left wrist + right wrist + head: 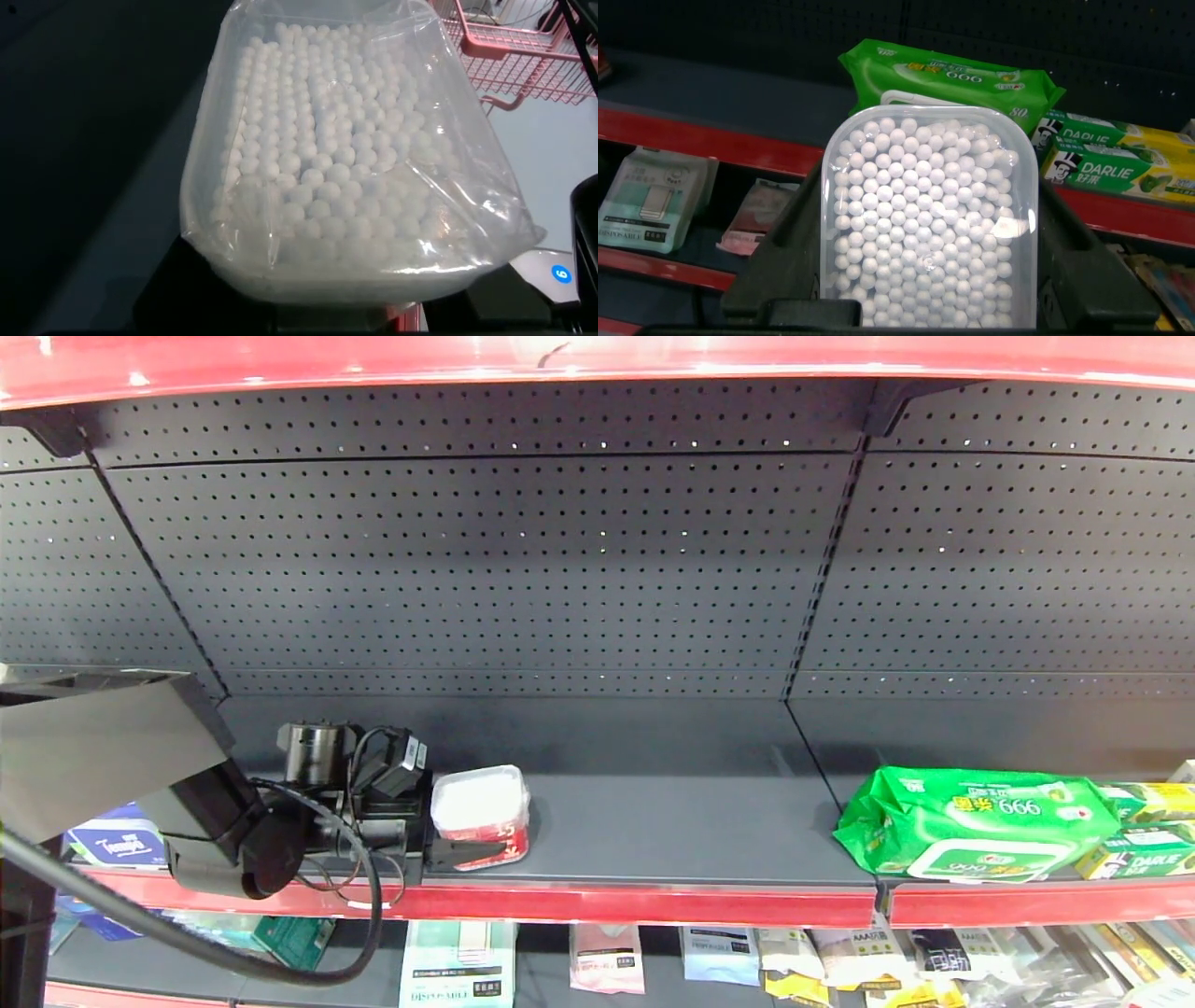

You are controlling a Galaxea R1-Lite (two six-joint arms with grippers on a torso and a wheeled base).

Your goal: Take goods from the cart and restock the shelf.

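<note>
Our left tool (484, 823) grips a tub (476, 795) on the shelf (653, 821); its far finger hides behind. Our right tool (931, 187) grips a second tub (929, 252) near the green pack (952, 79).

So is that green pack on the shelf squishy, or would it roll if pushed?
Probably squishy: the green pack has a crinkly soft wrapper, so it would likely bend when lifted. It lies flat and wide on the shelf, so it should slide rather than roll or tip.
</note>
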